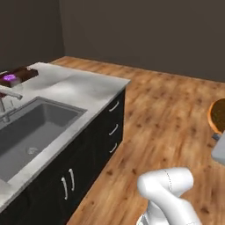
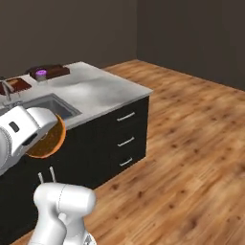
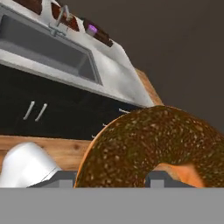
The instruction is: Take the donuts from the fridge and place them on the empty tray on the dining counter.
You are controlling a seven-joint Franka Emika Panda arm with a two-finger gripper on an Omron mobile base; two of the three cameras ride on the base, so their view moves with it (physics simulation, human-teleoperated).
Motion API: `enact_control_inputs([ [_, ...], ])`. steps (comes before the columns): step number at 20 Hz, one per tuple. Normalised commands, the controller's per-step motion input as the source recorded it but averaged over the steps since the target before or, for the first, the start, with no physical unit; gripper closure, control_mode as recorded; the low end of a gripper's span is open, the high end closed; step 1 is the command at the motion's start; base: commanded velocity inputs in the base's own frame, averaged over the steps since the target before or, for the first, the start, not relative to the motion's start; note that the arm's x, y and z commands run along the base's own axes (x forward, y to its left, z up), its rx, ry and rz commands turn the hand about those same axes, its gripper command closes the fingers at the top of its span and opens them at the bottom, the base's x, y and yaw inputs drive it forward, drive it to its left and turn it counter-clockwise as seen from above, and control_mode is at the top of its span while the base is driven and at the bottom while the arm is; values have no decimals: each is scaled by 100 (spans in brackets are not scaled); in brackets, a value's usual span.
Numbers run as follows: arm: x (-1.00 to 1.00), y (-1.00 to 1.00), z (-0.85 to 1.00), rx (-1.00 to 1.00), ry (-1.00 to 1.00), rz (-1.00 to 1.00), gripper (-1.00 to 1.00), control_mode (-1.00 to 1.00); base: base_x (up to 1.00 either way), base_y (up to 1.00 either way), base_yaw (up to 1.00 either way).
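The brown donut (image 3: 153,148) sits pinched in the tool (image 2: 45,139), held in the air beside the bench (image 1: 83,90), over the wooden floor (image 2: 191,158). This looks like the carry step: the second donut heading for the tray (image 2: 50,72) on the dining counter, away from this bench. Next the arm must carry it away from the sink (image 1: 30,132) and set it on that tray.

Open stretch: bare white-grey marble bench (image 1: 90,88) top between grey inset sink (image 1: 30,127) and its corner.
Obstacle: curved grey faucet (image 1: 6,99) beside the sink.
Far end: dark brown object with purple-lidded jar in front.
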Motion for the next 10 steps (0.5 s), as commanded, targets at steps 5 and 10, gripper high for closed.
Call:
enact_control_inputs([
  [5, 0, 0, 0, 0, 0, 0, 100, 100, 100, -15, -59],
  [10, 0, 0, 0, 0, 0, 0, 100, 100, 100, -32, -59],
])
